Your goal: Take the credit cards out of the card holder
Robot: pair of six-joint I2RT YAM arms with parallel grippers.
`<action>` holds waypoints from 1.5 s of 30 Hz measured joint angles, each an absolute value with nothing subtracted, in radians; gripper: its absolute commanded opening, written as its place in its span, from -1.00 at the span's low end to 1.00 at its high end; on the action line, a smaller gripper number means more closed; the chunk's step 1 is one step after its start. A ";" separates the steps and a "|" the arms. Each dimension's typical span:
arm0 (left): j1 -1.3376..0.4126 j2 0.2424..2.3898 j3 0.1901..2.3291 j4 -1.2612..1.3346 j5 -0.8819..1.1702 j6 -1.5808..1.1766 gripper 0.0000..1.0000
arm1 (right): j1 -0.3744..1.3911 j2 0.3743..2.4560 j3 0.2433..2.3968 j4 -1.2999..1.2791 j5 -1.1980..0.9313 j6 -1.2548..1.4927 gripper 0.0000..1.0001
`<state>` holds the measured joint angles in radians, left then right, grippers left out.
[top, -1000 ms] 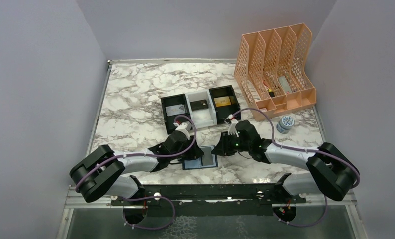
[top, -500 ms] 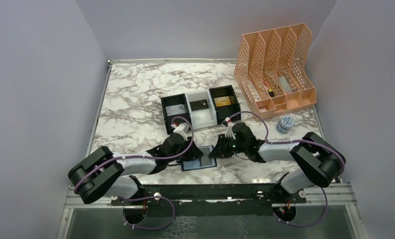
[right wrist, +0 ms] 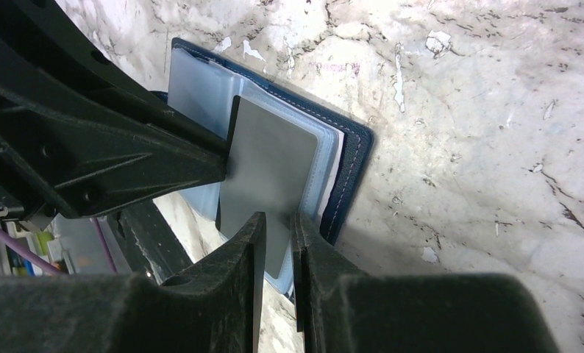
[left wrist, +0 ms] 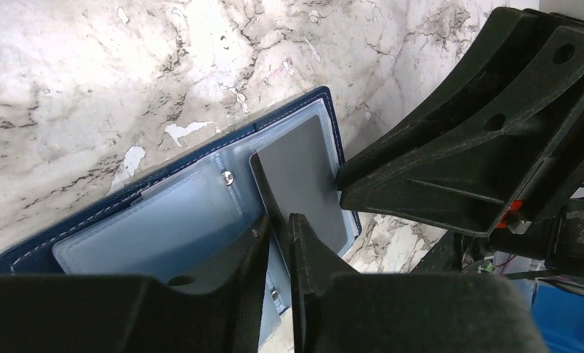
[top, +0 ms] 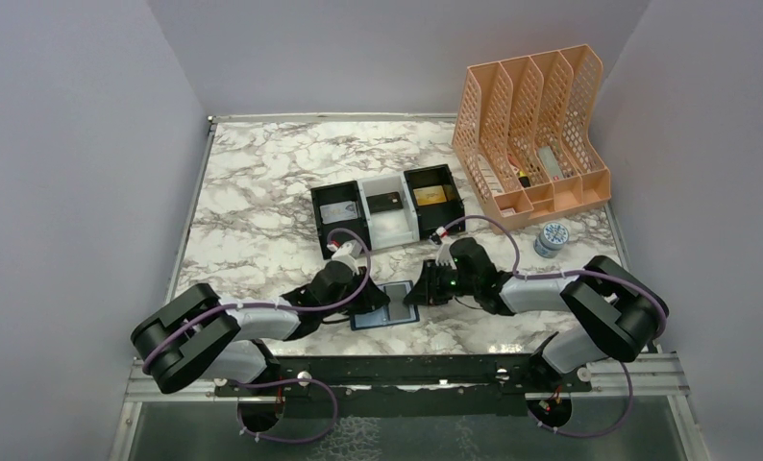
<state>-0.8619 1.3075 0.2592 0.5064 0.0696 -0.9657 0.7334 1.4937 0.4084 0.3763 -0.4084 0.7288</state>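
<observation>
The navy card holder point(top: 385, 307) lies open on the marble between my two grippers, its pale blue pockets point(left wrist: 164, 220) facing up. A silver-grey credit card point(left wrist: 304, 176) sticks partway out of a raised pocket leaf. My left gripper point(left wrist: 278, 235) is closing, still slightly open, around that card's point(right wrist: 271, 162) near edge. My right gripper point(right wrist: 274, 235) is shut on the opposite end of the card holder's point(right wrist: 348, 162) leaf, with the card lying inside it. Seen from above, the left gripper point(top: 366, 296) and right gripper point(top: 418, 291) meet over the holder.
A black-and-white three-compartment tray point(top: 389, 229) behind the holder contains a silver card point(top: 338, 211), a dark card point(top: 385, 202) and a gold card point(top: 430, 196). A peach file rack point(top: 536, 134) stands at the back right, with a small round tin point(top: 551, 237) in front of it.
My left gripper's jaws have narrowed onto the grey card's edge. The right arm folded in towards the holder early on and has held still since.
</observation>
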 measured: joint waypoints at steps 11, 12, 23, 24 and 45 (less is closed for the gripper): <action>-0.866 1.339 0.228 0.583 0.063 -1.008 -0.61 | 0.733 1.487 0.391 0.400 -0.414 0.731 -0.60; -0.866 1.343 0.228 0.590 0.063 -1.010 -0.65 | 0.733 1.487 0.391 0.401 -0.416 0.731 -0.60; -0.866 1.317 0.207 0.624 0.062 -1.023 -1.00 | 0.733 1.488 0.391 0.402 -0.415 0.733 -0.60; -0.866 1.306 0.202 0.625 0.062 -1.023 -1.00 | 0.733 1.488 0.391 0.401 -0.411 0.734 -0.60; -0.866 1.219 0.155 0.608 0.044 -1.023 -0.96 | 0.733 1.435 0.409 0.344 -0.437 0.700 -0.60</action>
